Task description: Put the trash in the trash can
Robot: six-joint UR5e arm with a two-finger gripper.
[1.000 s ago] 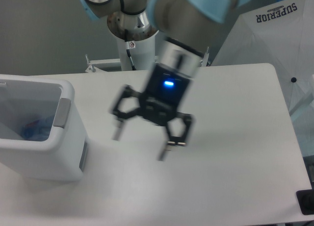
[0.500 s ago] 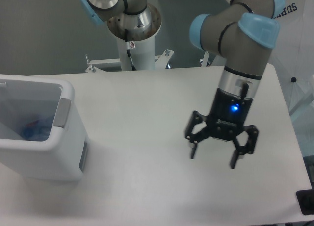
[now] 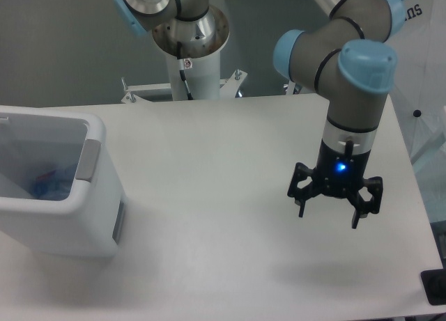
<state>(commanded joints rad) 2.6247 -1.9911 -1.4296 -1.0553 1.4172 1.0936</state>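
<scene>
Hovering far right of your trash can [image 3: 52,189], gripper [image 3: 327,218] spread wide, empty | moved further from can than half second ago | blue-and-red trash [image 3: 49,182] inside can

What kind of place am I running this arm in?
Probably a robotics lab or test cell, not a home: a bare white table, the arm's white pedestal bolted behind it, and a white photo umbrella printed SUPERIOR. The open gripper hangs empty, far from the white plastic bin.
</scene>
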